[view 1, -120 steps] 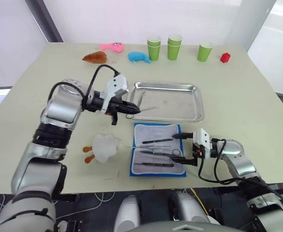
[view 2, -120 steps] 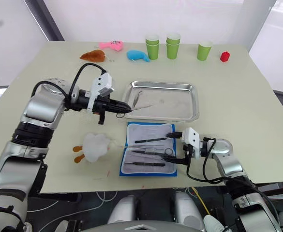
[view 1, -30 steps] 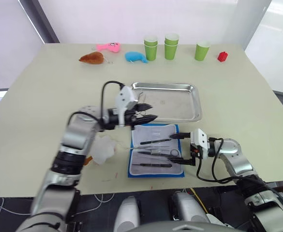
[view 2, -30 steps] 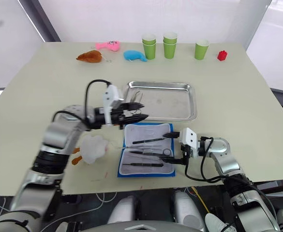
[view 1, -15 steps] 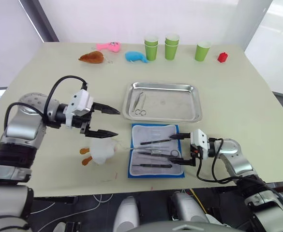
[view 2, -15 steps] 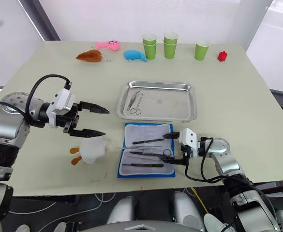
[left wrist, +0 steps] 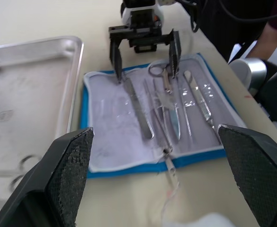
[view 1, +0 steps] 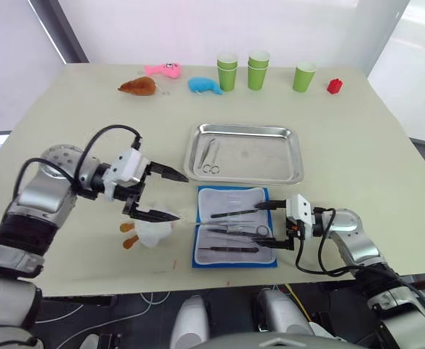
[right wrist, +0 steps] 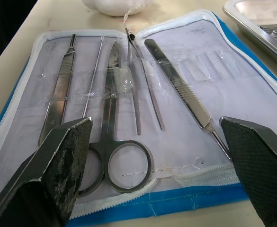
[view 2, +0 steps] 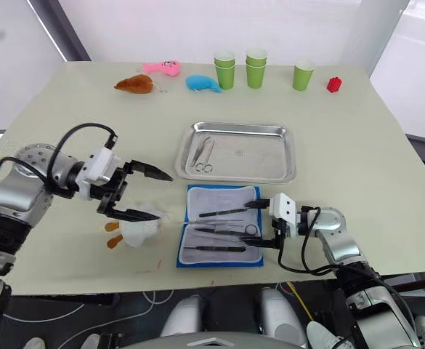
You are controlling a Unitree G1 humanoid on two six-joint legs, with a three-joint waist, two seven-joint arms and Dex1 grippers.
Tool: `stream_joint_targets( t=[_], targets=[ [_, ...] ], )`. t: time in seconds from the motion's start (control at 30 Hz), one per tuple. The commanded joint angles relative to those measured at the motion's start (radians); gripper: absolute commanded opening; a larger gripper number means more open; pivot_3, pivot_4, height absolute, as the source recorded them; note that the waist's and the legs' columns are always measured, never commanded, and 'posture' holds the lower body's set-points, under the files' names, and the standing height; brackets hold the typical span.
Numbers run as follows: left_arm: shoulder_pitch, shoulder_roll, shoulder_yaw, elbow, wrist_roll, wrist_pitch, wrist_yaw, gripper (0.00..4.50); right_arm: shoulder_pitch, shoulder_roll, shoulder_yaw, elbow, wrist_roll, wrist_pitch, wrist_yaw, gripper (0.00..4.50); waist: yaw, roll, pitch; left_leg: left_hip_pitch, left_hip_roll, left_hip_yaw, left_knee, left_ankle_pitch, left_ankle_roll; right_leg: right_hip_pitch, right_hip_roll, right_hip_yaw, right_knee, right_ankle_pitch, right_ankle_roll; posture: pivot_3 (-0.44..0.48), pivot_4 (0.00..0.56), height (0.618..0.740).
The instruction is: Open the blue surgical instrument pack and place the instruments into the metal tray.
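Right hand [view 1: 270,223] at near desk [view 1: 67,109] edge, fingers spread wide, holding nothing, tips over right end of open blue pack [view 1: 235,225]. Pack lies flat in front of tray, lining up, several tools [right wrist: 111,118] in it: scissors, tweezers, scalpel handles. Left hand [view 1: 170,195] left of pack, wide open, empty, above white plush toy [view 1: 152,228]. Steel tray [view 1: 245,153] just beyond pack, scissors [view 1: 209,155] lying at its left end. Far edge: green cups [view 1: 259,70], plush toys.
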Motion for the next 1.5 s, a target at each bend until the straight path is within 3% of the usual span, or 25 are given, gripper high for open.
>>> stream_joint_targets(
  t=[0.03, 0.23, 0.33, 0.5, 0.97, 1.23, 1.5],
  targets=[
    [-0.006, -0.065, 0.036, -0.024, 0.058, -0.017, -0.036, 4.44, 0.063, -0.014, 0.08, 0.125, -0.095, 0.044, -0.003, 4.5, 0.002, 0.0, 0.0, 0.0, 0.0, 0.0, 0.0, 0.0, 0.0, 0.0, 0.0, 0.0, 0.0, 0.0, 0.0, 0.0, 0.15, 0.74],
    [-0.032, -0.206, 0.038, 0.018, 0.189, -0.019, 0.025, 4.44, 0.061, -0.012, 0.081, 0.126, -0.095, 0.045, -0.006, 4.5, 0.004, -0.001, -0.001, 0.0, 0.0, 0.0, 0.0, 0.0, 0.0, 0.0, 0.001, 0.001, 0.0, 0.0, 0.0, 0.0, 0.15, 0.74],
    [-0.041, -0.273, 0.043, 0.044, 0.22, -0.013, 0.036, 3.66, 0.061, -0.013, 0.079, 0.125, -0.094, 0.046, -0.007, 4.5, 0.005, -0.001, -0.001, 0.0, 0.0, 0.0, 0.0, 0.0, 0.0, 0.0, 0.002, 0.001, 0.0, 0.002, 0.002, 0.0, 0.15, 0.74],
    [-0.046, -0.336, 0.043, 0.046, 0.292, -0.002, 0.069, 1.4, 0.066, -0.016, 0.073, 0.111, -0.09, 0.053, -0.014, 4.5, 0.005, -0.003, -0.002, 0.0, 0.0, 0.0, 0.001, 0.0, 0.0, 0.0, 0.003, 0.002, 0.001, 0.004, 0.0, 0.0, 0.15, 0.74],
    [-0.017, -0.339, 0.049, 0.121, 0.428, 0.005, 0.107, 1.4, 0.065, -0.013, 0.075, 0.111, -0.09, 0.054, -0.016, 4.5, 0.007, -0.005, -0.004, 0.0, 0.001, -0.001, 0.001, 0.0, 0.0, 0.0, 0.003, 0.001, 0.001, 0.005, -0.001, 0.0, 0.15, 0.74],
    [0.035, -0.38, 0.06, 0.085, 0.399, 0.077, 0.11, 1.4, 0.065, -0.013, 0.077, 0.113, -0.092, 0.053, -0.016, 4.5, 0.007, -0.005, -0.004, 0.0, 0.001, -0.001, 0.001, 0.0, 0.0, 0.0, 0.003, 0.002, 0.002, 0.005, -0.001, 0.0, 0.15, 0.74],
    [0.026, -0.408, 0.062, 0.152, 0.469, 0.034, 0.169, 1.4, 0.06, -0.008, 0.079, 0.115, -0.092, 0.052, -0.02, 4.5, 0.013, -0.005, -0.006, 0.001, 0.001, -0.002, 0.002, 0.0, 0.0, 0.0, 0.004, 0.001, 0.005, 0.004, -0.001, 0.0, 0.15, 0.74]
  ],
)
